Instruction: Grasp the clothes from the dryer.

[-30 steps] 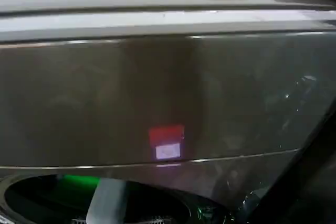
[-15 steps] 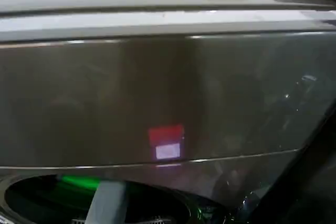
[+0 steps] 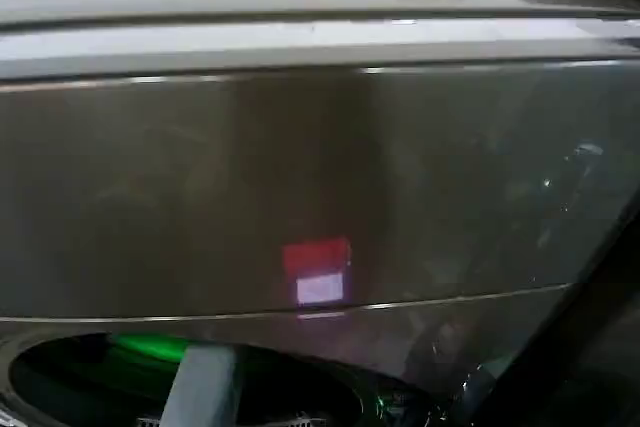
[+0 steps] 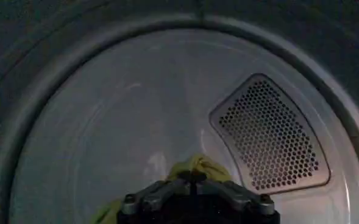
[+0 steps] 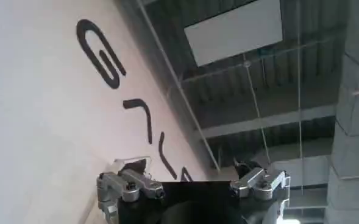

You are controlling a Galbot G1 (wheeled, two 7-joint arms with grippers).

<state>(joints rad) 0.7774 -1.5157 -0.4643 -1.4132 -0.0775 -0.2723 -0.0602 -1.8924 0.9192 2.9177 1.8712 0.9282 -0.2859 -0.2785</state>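
Left wrist view placed the left gripper inside the drum of the dryer, facing the rear wall and its perforated vent panel. A lime-green garment lay bunched on the drum floor directly ahead of the gripper and just beyond it, with more green cloth showing beside the gripper body. Whether the jaws were open or closed on the cloth could not be told. The bundle was crumpled, with no clear long axis and no direction of pointing; no navy garment was made out. Head view showed the dryer's bronze front panel and the upper arc of its porthole. The right gripper was parked clear of the machine, jaws spread apart and empty, pointing at a lettered wall. The left arm was judged nearer by far.
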